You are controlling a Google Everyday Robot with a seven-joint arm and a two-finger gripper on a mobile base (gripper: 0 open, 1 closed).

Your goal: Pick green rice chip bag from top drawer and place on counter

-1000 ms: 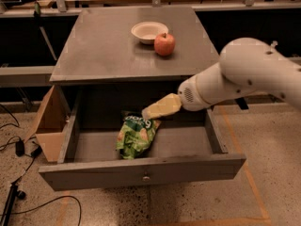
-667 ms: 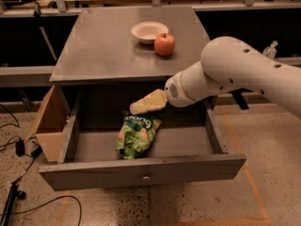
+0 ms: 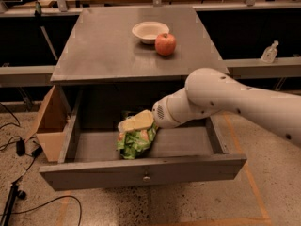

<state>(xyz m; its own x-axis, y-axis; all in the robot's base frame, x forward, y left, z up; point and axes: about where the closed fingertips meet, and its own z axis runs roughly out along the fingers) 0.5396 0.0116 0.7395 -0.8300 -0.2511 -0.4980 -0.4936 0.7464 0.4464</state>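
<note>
The green rice chip bag (image 3: 135,142) lies crumpled in the middle of the open top drawer (image 3: 141,171). My gripper (image 3: 126,125) reaches in from the right on a white arm and sits right over the bag's top end, its pale yellow finger covering part of it. The counter (image 3: 103,46) is the grey cabinet top behind the drawer. The drawer's front panel has a small metal lock at its centre.
A white bowl (image 3: 149,31) and a red apple (image 3: 165,44) stand on the counter's far part. An open cardboard box (image 3: 51,121) leans at the drawer's left side. Cables lie on the floor at left. A small clear bottle (image 3: 269,52) stands on a rail at right.
My arm has swung left and down into the drawer, and the gripper has come from the bag's upper right onto its top end. The bag has stayed in place.
</note>
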